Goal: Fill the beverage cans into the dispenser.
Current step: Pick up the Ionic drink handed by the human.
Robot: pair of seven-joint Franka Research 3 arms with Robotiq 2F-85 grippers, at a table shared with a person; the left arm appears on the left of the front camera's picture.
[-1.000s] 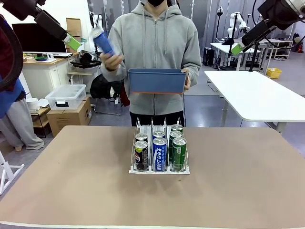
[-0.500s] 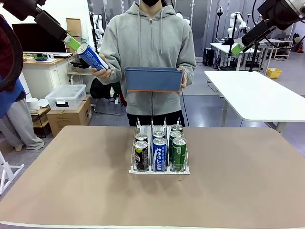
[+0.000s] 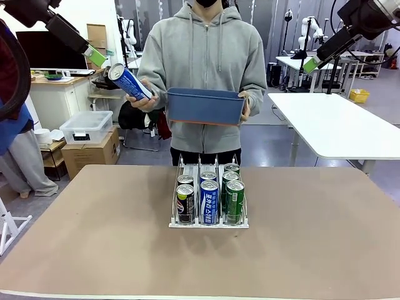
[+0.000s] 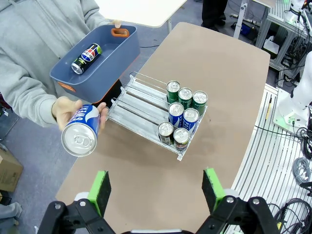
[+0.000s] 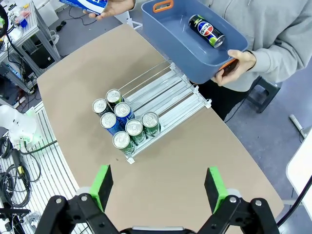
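The dispenser (image 3: 209, 224) stands mid-table with several beverage cans (image 3: 209, 200) lined up at the front of its three lanes: black, blue-and-white and green. Across the table a person holds out a tilted blue-and-white can (image 3: 130, 81) in one hand and a blue bin (image 3: 205, 106) in the other. One black can (image 4: 87, 57) lies inside the bin (image 4: 92, 85). My left gripper (image 3: 95, 57) hangs open high at the left, close to the offered can (image 4: 82, 135). High at the right, my right gripper (image 3: 310, 64) is open too. Both hold nothing.
The back halves of the dispenser lanes (image 4: 139, 102) are bare. A white table (image 3: 337, 125) stands behind at the right. At the back left are a clear storage box (image 3: 86, 127) and cardboard boxes. Brown tabletop (image 3: 94, 237) lies free around the rack.
The person's hand has swung the blue-and-white can from upright to tilted and lower, then slightly toward the bin. The bin shifted a little. Both arms stay still.
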